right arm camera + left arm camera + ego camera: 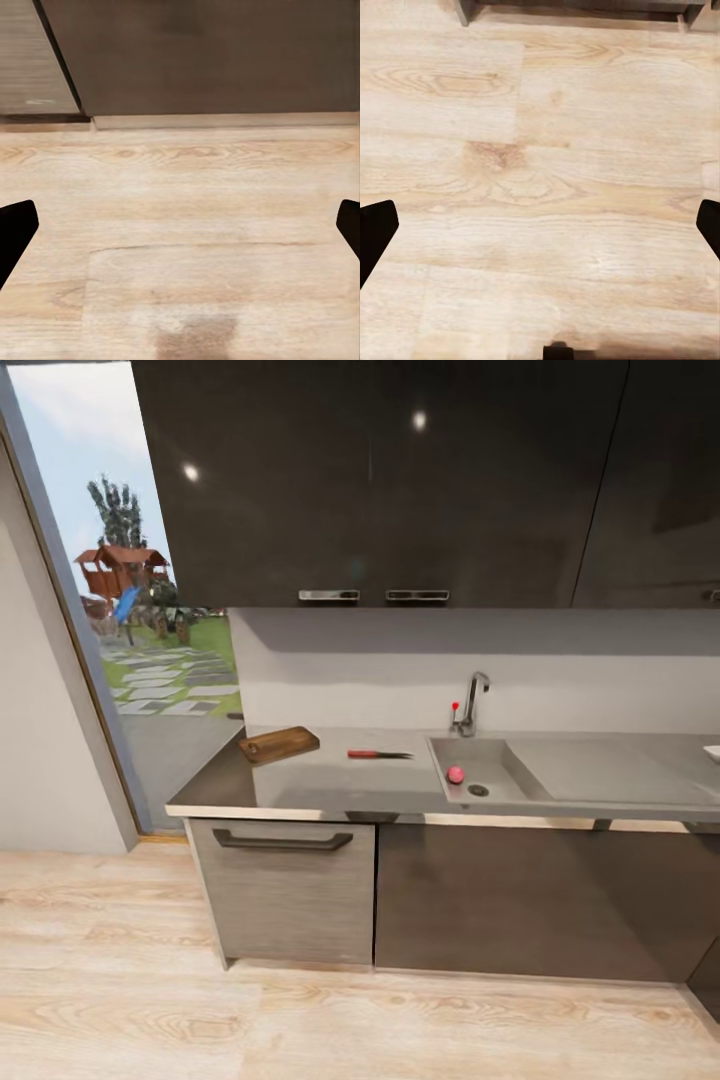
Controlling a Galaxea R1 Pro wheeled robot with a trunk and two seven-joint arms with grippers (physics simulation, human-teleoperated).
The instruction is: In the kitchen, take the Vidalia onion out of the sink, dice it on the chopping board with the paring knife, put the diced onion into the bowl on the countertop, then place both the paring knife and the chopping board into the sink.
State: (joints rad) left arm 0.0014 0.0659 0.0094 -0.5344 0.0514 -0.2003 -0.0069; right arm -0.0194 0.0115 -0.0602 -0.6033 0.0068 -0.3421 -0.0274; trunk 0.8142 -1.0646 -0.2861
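In the head view the small pinkish-red Vidalia onion (455, 774) lies in the grey sink (500, 785), beside the drain. On the grey countertop (310, 785) to the left lies the paring knife (378, 754) with its red handle. Further left rests the dark brown chopping board (279, 744). A white corner of the bowl (712, 753) shows at the right edge. My left gripper (540, 225) is open over bare wood floor. My right gripper (180, 225) is open too, above the floor near the cabinet base.
A chrome tap (471, 705) with a red knob stands behind the sink. Dark wall cabinets (400, 480) hang above the worktop. Grey lower cabinets (285, 890) stand under it. A glass door (130, 620) at the left looks onto a garden. Pale wood floor (300, 1020) lies before the counter.
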